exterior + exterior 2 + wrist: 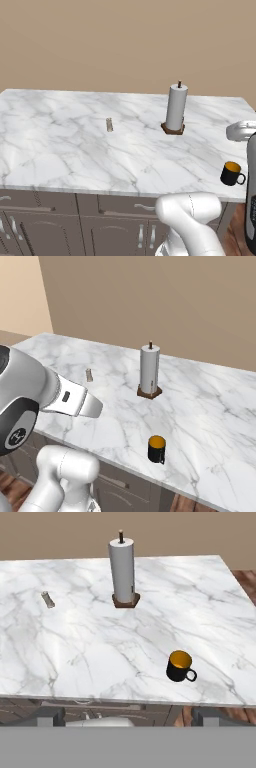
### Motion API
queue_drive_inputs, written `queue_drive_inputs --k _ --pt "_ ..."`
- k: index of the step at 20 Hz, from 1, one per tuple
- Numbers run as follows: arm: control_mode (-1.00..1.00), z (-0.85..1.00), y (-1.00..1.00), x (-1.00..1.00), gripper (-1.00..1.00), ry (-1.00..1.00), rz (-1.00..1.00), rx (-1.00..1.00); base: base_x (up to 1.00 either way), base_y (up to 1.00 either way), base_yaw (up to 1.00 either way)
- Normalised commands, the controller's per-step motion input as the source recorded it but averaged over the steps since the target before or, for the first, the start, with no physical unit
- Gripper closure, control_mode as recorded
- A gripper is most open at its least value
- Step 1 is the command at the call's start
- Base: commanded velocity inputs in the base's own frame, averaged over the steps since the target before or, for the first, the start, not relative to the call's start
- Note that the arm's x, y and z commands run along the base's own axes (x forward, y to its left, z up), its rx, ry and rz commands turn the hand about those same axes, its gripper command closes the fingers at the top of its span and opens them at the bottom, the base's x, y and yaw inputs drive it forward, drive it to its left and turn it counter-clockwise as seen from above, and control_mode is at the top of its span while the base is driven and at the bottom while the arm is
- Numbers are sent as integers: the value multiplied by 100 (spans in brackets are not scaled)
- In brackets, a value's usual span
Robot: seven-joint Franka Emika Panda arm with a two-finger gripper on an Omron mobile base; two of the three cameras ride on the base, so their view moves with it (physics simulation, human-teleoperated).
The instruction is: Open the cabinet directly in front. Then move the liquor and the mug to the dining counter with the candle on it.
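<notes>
The dining counter (60, 150) (210, 421) (90, 647) has a white grey-veined marble top. The black mug (232, 173) (156, 449) (179, 666) with its orange inside stands upright near the front edge, towards the right, apart from everything else. The tiny grey-beige candle (109, 125) (89, 375) (48, 599) stands further back on the left. My gripper (129, 716) hovers before the counter's front edge, open, its fingertips (50, 714) far apart with nothing between them. The liquor and the cabinet are out of view.
A tall white paper-towel roll (176, 108) (149, 372) (122, 569) on a brown base stands mid-counter behind the mug. Dark base cabinets (50, 225) with silver handles run below the top. Wood floor (245, 577) shows past the right end.
</notes>
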Motion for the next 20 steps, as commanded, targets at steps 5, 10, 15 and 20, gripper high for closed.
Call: queue_drive_inputs --k 5,10,15,20 --pt "100 0 0 0 -100 0 0 0 -24 0 0" --pt "100 0 0 0 -100 0 0 0 -48 0 0" --pt "100 0 0 0 -100 0 0 0 -43 0 0" --pt "100 0 0 0 -100 0 0 0 -45 0 0"
